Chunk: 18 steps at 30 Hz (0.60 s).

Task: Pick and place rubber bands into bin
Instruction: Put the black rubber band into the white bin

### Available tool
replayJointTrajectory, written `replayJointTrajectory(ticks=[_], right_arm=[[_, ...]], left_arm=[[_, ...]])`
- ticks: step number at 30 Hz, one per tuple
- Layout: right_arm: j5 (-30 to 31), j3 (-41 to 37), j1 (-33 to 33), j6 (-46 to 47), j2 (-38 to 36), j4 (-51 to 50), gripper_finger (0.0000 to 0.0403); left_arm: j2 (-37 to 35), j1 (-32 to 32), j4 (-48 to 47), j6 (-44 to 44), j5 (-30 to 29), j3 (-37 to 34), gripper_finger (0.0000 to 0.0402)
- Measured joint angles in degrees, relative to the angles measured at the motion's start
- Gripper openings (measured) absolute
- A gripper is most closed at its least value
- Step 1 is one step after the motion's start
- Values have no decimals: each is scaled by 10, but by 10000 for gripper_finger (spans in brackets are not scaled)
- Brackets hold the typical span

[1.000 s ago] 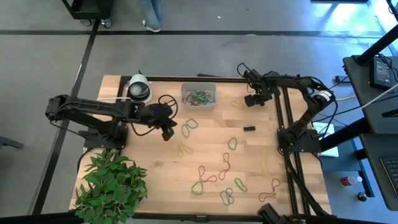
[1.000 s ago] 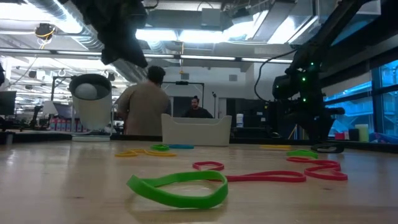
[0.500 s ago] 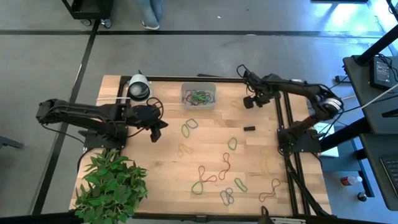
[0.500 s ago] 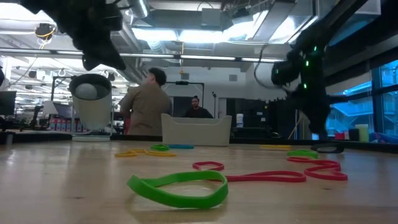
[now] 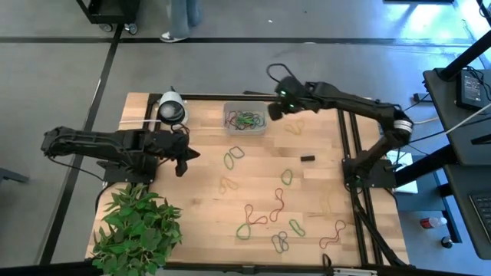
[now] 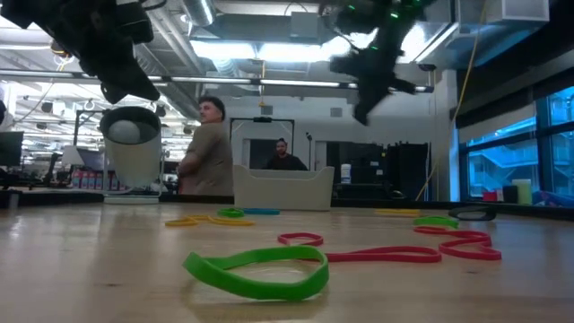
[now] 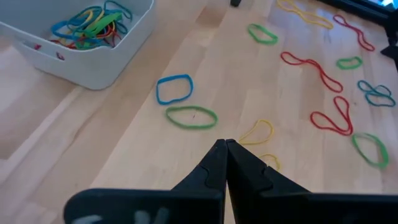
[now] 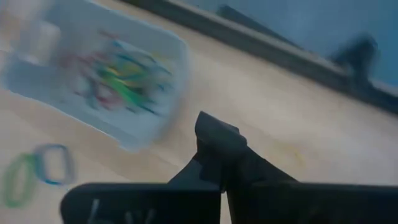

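High view: I've got the right gripper [image 5: 273,112] clenched by the bin [image 5: 245,119], prob mid-carry (band not visible), next hover over it & release; left gripper [image 5: 182,157] clenched, parked.

- Worktop [image 5: 192,199]: pale wood in glued strips, smooth, with a soft satin sheen; grain lines show clearly in the left wrist view.
- Bin [image 7: 127,46]: translucent milky plastic, smooth walls, rounded rim, slightly glossy.
- Bands [image 6: 260,272]: rubber, matt to faintly shiny, smooth; the green one nearest the low camera looks flat and ribbon-like.
- Left end effector [image 7: 225,163]: dark matt plastic or coated metal, hard to tell which; the faces look smooth.
- Right end effector [image 8: 219,155]: same dark matt finish, blurred here.
- Plant [image 5: 138,230]: green leaves, matt, possibly artificial.
- Floor [image 5: 307,19]: grey, smooth, dull, like sealed concrete.
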Motion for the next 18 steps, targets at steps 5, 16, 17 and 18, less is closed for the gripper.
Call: replayJointTrajectory(ticks=[5,16,17,18], right_arm=[[0,128,19,-45,104,7,1],[-65,289,25,-77,315,5,10],[-68,291,25,-78,325,4,13],[-74,291,25,-78,335,3,15]], left_arm=[[-5,0,1,12,1,0,1],[-5,0,1,16,1,0,2],[-5,0,1,16,1,0,1],[-5,0,1,16,1,0,1]])
